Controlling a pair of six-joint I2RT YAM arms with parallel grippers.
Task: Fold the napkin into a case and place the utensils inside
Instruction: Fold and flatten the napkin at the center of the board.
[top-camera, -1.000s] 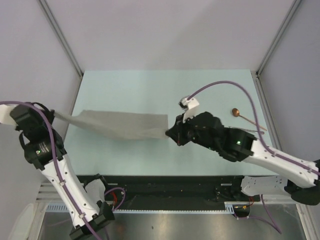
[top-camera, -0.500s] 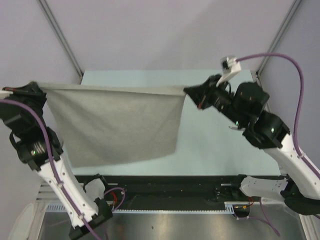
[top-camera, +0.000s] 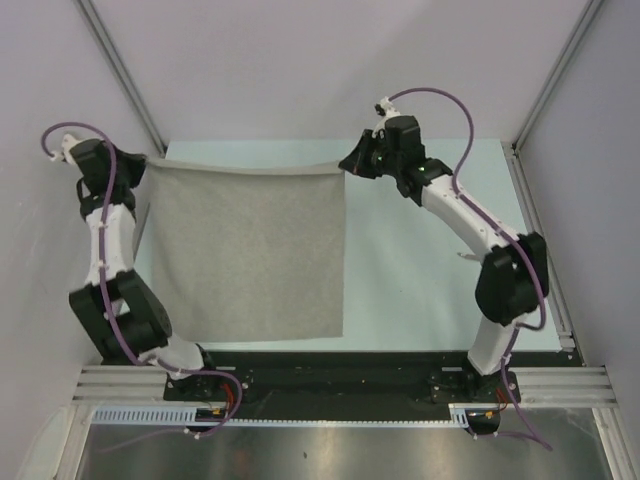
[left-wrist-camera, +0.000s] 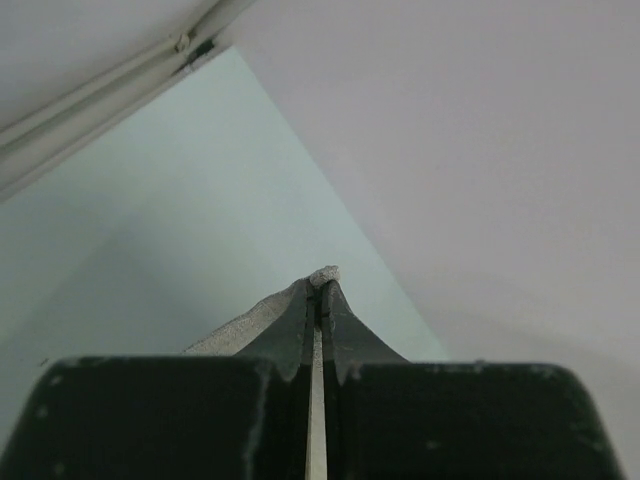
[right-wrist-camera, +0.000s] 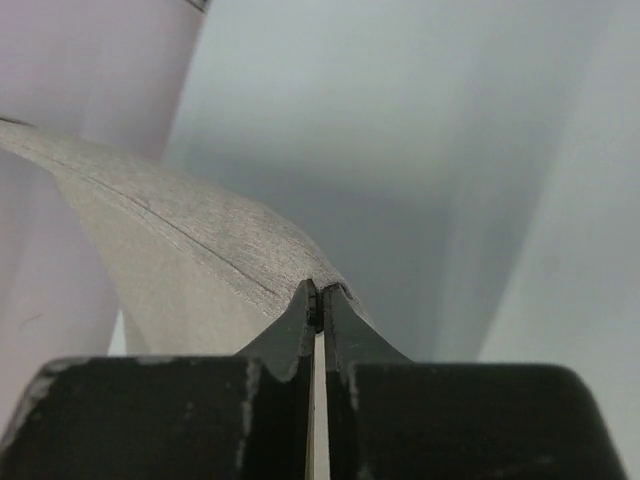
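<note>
Jaws on both my arms clench the napkin (top-camera: 245, 250) by its far corners; it spreads over the surface's (top-camera: 420, 280) left half. Soft, light and limp, I judge, so corners hold it best.

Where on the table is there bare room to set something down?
Bare table lies between the napkin and the right arm, and in the far right corner beyond that arm. The left half is crowded: the napkin covers it, its far corners pinched by the left gripper and right gripper.
</note>
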